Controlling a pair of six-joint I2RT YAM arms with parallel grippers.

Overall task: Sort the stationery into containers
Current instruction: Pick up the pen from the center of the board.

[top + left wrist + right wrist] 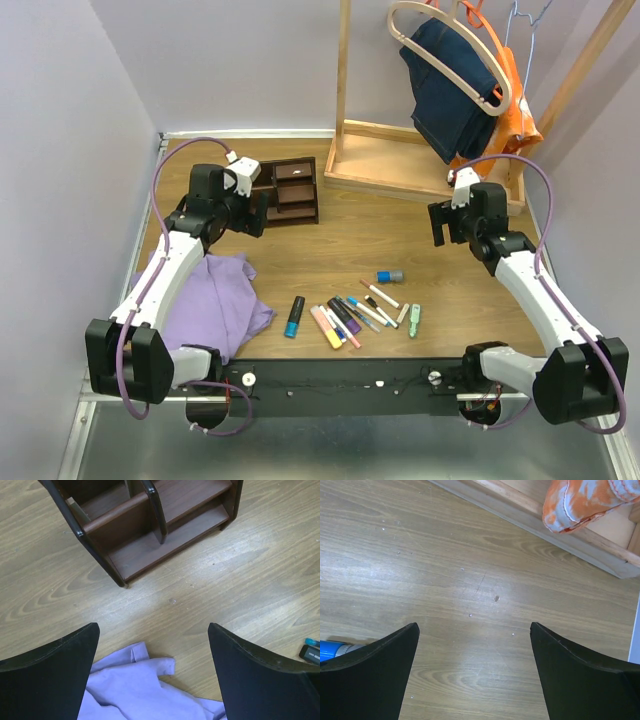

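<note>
- On top of the light wood-grain table [330, 240], enclosed by pale lilac walls [60, 120]: dark brown organiser [285, 190] at far left, compartments open, nothing visible inside them.
- Far right: light wooden rack base [400, 165]; navy garment [450, 80] and orange garment [515, 95] hang above it.
- Near left: crumpled purple cloth [215, 300], partly under the left arm.
- Near centre: pens and markers [350, 315] lie loose in a fan, several touching. Teal-and-black marker [294, 316] sits just left of the fan; blue-grey cylinder [390, 276] lies at its far side; pale green piece [414, 320] at its right end.
- Left gripper [152, 625]: jaws spread wide, nothing between them, touching nothing. Bare wood below, between the organiser's front edge and the cloth.
- Right gripper [474, 625]: jaws spread wide, nothing held. Bare wood below, near the rack base; a blue end of the cylinder shows at the left edge of its wrist view.
</note>
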